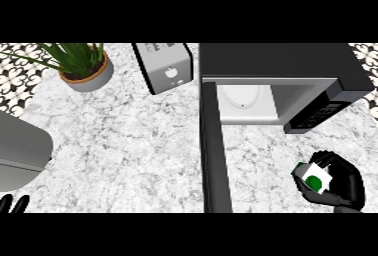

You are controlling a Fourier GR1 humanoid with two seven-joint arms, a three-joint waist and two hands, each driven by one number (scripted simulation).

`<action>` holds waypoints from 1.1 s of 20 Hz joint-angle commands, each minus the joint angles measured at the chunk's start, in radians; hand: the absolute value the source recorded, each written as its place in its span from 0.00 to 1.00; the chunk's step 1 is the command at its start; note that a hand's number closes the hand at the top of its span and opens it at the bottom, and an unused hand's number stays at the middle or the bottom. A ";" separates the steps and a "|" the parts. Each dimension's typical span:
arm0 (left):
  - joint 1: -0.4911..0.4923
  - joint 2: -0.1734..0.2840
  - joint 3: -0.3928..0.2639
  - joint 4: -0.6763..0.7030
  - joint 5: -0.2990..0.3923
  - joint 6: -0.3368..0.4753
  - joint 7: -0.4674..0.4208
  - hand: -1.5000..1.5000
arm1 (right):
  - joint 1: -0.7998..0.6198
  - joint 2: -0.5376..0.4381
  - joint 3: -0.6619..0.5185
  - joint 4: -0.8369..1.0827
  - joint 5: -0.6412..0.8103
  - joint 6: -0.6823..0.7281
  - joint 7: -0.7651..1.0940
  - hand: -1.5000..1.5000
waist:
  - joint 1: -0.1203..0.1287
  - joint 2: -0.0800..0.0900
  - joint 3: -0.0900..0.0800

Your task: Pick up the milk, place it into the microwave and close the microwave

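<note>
Right hand (341,184) curled round milk (313,177), carton tucked in its fingers, near open microwave (284,75). Left hand (13,204) at lower-left edge, fingers straight.

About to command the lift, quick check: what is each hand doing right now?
Left hand: only fingertips show at the lower left edge; cannot be told.
Right hand: closed around the milk, in front of the open microwave.
</note>
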 commanded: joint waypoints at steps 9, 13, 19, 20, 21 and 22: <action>0.071 -0.012 -0.029 -0.008 -0.001 -0.017 -0.048 0.00 | 0.101 0.054 0.135 -0.504 -0.021 -0.011 0.287 1.00 | 0.004 -0.001 -0.001; 0.023 0.001 0.083 0.068 0.058 -0.054 -0.058 0.00 | 0.082 0.068 0.146 -0.542 0.048 -0.093 0.316 1.00 | 0.005 0.001 0.000; 0.025 0.003 0.110 0.082 0.079 -0.091 -0.060 0.00 | -0.048 0.128 0.203 -0.564 0.147 -0.244 0.523 1.00 | 0.009 0.002 0.000; -0.016 0.002 0.110 0.077 0.065 -0.063 -0.031 0.00 | -0.121 0.091 0.177 -0.533 0.126 -0.215 0.577 1.00 | 0.008 0.003 0.000; -0.100 -0.009 0.094 0.103 0.048 -0.016 0.023 0.00 | -0.128 0.092 0.163 -0.468 0.128 -0.206 0.522 1.00 | 0.004 0.004 0.001; -0.065 0.000 0.105 0.039 0.059 -0.011 0.048 0.00 | -0.188 0.117 0.187 -0.454 0.151 -0.240 0.574 1.00 | 0.009 0.004 0.001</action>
